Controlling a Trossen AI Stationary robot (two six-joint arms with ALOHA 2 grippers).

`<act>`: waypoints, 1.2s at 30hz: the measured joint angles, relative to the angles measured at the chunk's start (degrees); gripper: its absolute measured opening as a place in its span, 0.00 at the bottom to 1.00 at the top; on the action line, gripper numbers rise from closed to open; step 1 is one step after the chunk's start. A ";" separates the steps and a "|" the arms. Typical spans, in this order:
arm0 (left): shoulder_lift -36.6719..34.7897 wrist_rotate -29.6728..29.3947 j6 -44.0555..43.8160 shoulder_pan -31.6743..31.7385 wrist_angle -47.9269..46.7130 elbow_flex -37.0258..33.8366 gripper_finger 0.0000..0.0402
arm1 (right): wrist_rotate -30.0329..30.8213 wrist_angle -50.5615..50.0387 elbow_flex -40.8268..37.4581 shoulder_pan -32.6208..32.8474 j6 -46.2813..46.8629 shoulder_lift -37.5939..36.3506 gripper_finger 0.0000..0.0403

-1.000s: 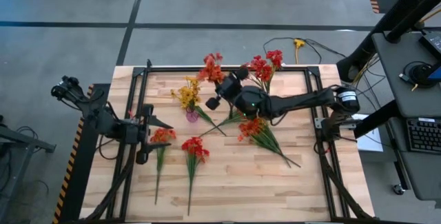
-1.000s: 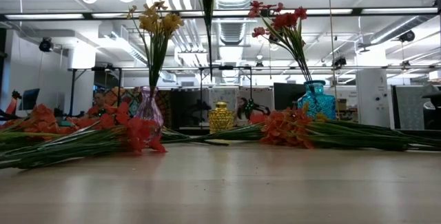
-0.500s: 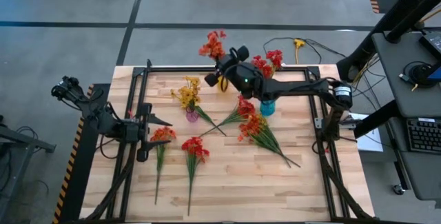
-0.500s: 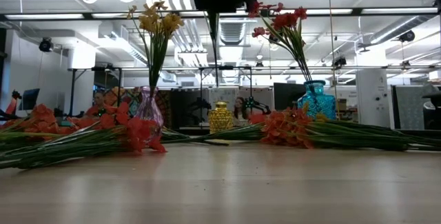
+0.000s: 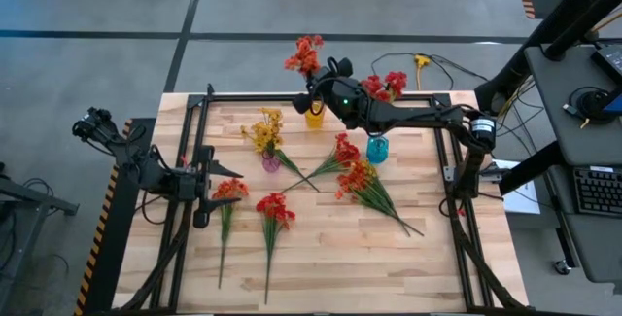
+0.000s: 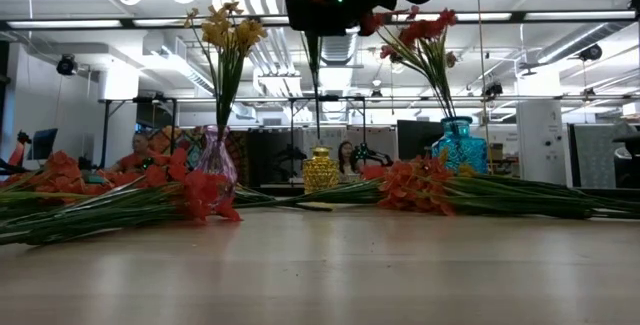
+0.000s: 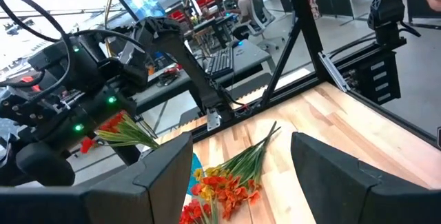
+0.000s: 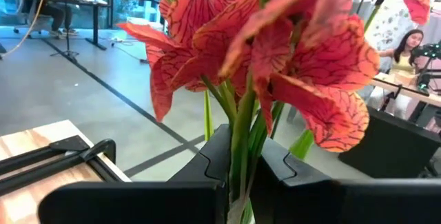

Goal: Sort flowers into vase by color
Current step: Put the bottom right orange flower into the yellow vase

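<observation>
The greatest risk is judged to lie with the orange-red spray point(image 5: 304, 55), clenched by its stem in the right gripper point(image 5: 326, 83) above the yellow vase point(image 5: 314, 117) at the worktop point(image 5: 321, 258) rear edge: the stem tip could miss the narrow mouth or tip the vase. The blue vase point(image 5: 377, 148) holds red flowers point(image 5: 384, 84); the pink vase point(image 5: 270, 162) holds yellow flowers point(image 5: 264, 129). The yellow vase seems empty, though it is partly hidden. The left gripper point(image 5: 209, 192) is parked at the left edge, fingers released.

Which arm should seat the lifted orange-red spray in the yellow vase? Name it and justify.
Right. The right gripper is already shut on the orange-red spray, its stem hanging above the yellow vase. The left gripper sits open at the table's left edge, holding nothing.
</observation>
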 joint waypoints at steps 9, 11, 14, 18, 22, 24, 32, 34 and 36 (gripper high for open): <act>0.00 -0.02 0.03 0.00 0.00 0.00 0.57 | -0.98 -0.02 -0.10 -0.01 0.15 0.00 0.06; 0.00 -0.02 0.03 0.00 0.00 0.00 0.57 | -1.91 0.03 -0.10 -0.01 0.80 0.00 0.06; 0.00 -0.02 0.03 0.00 0.00 0.00 0.57 | -2.65 0.07 -0.12 -0.01 0.76 0.00 0.06; 0.00 -0.04 0.03 0.00 0.00 0.00 0.57 | -2.71 0.17 -0.12 0.04 -0.69 0.00 0.06; 0.00 -0.04 0.05 0.00 0.00 0.00 0.57 | -2.69 -0.01 0.08 0.06 -2.98 0.00 0.06; 0.00 -0.04 0.42 0.00 -0.02 0.00 0.57 | -2.71 0.03 0.42 0.06 -3.15 0.00 0.06; 0.24 -0.04 1.12 0.00 -0.07 0.00 0.57 | -2.54 -0.13 1.65 0.63 -6.58 0.00 0.06; 0.43 -0.04 1.47 0.00 -0.07 0.00 0.57 | -2.51 -0.70 2.65 1.28 -7.00 0.00 0.06; 0.63 -0.04 1.56 0.00 -0.06 0.00 0.57 | -2.59 -1.94 3.92 1.76 -6.78 0.00 0.06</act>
